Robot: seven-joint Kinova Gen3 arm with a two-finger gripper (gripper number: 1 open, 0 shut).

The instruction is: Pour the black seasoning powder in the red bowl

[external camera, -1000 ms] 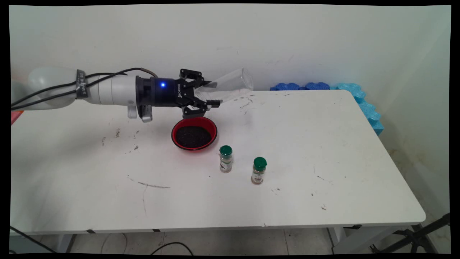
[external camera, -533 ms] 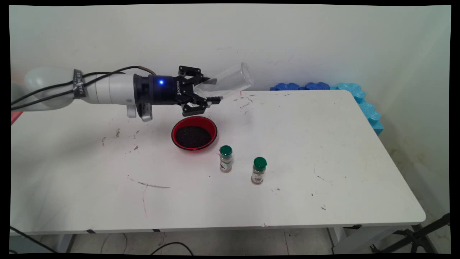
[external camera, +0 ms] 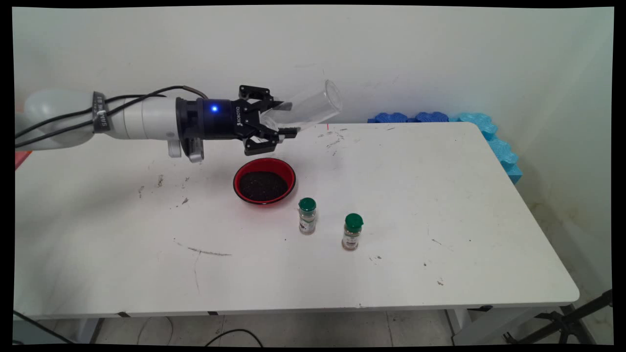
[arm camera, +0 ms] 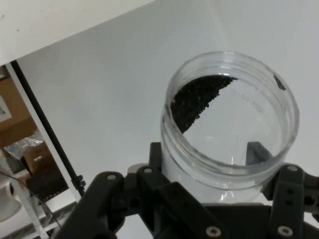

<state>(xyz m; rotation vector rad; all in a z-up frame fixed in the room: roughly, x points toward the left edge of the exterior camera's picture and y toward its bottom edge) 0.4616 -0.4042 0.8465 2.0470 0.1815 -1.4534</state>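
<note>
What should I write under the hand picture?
Gripper holds a clear jar with some black grains inside.

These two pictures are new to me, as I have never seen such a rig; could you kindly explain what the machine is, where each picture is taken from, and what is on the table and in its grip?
The machine is a white robot arm ending in a black two-fingered hand. The wide picture comes from a fixed camera looking down across the white table. The other comes from a camera on the hand itself, looking along its fingers.

The hand is closed on a clear plastic jar, held tilted in the air with its open mouth up and away from the arm. The hand view shows some dark grains inside it.

On the table, just below the hand, stands a red bowl of dark grains. Nearer the camera stand two small spice jars with green lids, one beside the other.
</note>
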